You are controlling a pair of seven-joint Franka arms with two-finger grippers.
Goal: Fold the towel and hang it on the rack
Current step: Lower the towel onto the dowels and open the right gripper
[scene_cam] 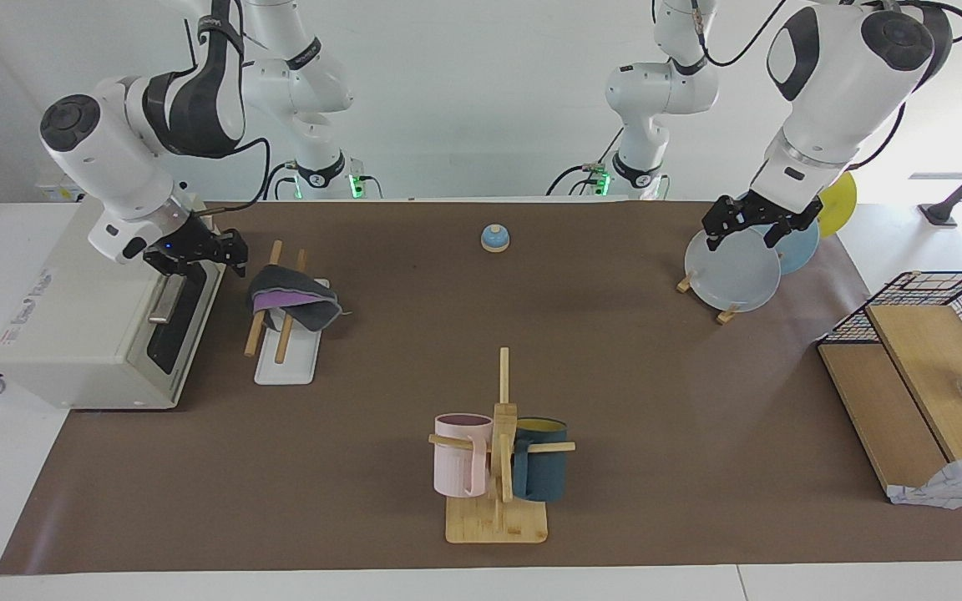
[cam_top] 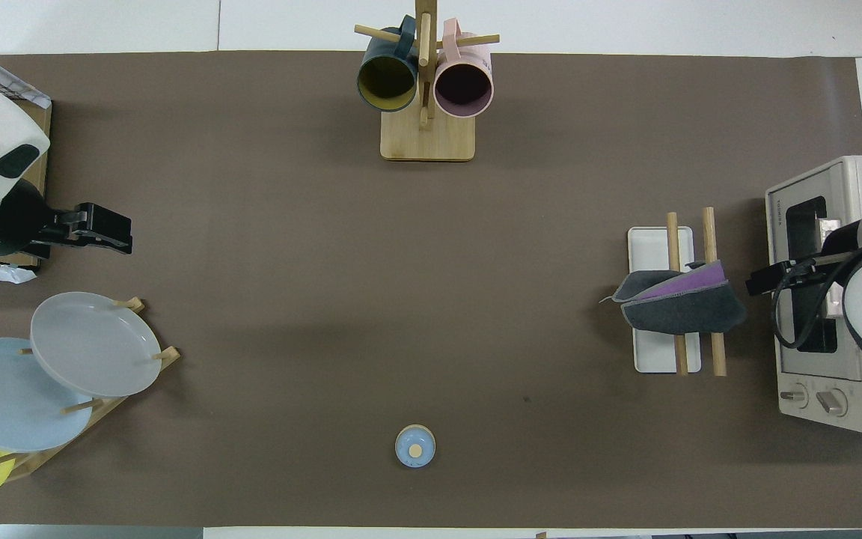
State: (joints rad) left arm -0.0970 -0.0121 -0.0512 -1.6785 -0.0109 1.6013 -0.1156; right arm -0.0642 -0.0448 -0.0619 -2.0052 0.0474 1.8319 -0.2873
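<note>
RISKS. The towel (scene_cam: 293, 302) lies folded across both rods of the rack (scene_cam: 285, 355), midway along them, grey face out w/ a purple strip showing. It sits off-centre, w/ more cloth hanging toward the middle of the tabletop (scene_cam: 481, 376); judged likely to slide off if nudged. The right hand (scene_cam: 197, 250) hangs just beside the towel, over the toaster oven (scene_cam: 105, 317) edge, fingers apart, nothing held. Any sideways retreat that clips the cloth or a rod end could drag the towel down or tip the rack. Cable loop near the right wrist may snag the oven handle.

The left hand (scene_cam: 750, 224) waits beside the plate stand (scene_cam: 727, 313), fingers apart, empty.

COUNT.
- Towel: 1.
- Rack: 1, w/ 2 rods.
- Mug tree (scene_cam: 498, 467): 1, w/ 2 mugs (pink, dark blue).
- Plates: 3 (grey, light blue, yellow).
- Toaster oven: 1.
- Bell (scene_cam: 495, 238): 1.
- Wire basket (scene_cam: 949, 317): 1.
- Arms: 2.
</note>
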